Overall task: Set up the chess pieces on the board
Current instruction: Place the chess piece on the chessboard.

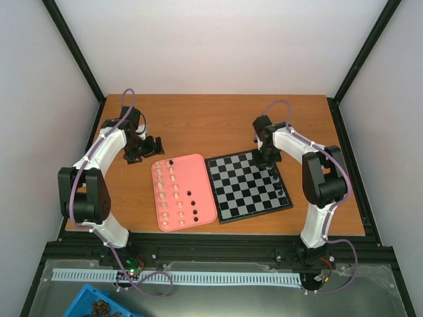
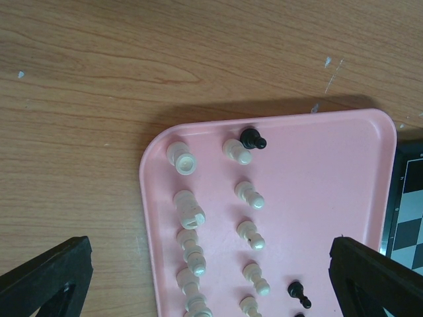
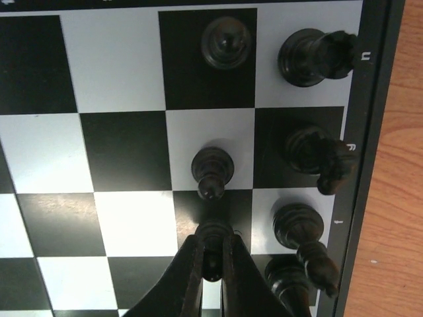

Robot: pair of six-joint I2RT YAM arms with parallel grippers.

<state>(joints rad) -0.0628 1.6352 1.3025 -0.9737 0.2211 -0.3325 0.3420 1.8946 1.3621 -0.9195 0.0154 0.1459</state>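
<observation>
The board [image 1: 248,186] lies right of centre and fills the right wrist view [image 3: 119,152]. Several black pieces stand along its right edge, such as a rook [image 3: 310,56], a knight [image 3: 320,155] and a pawn [image 3: 211,168]. My right gripper [image 3: 213,261] is shut on a black pawn [image 3: 213,234] standing on a dark square of the second file. My left gripper [image 2: 205,290] is open near the far left corner of the pink tray [image 2: 330,172], its fingers [image 2: 46,277] wide apart. Cream pieces [image 2: 192,214] lie in two columns in the tray, with a black pawn [image 2: 252,139] at the top.
The pink tray [image 1: 201,165] lies left of the board with cream and a few black pieces. Bare wooden table surrounds both. A blue bin [image 1: 99,307] sits below the table's near edge.
</observation>
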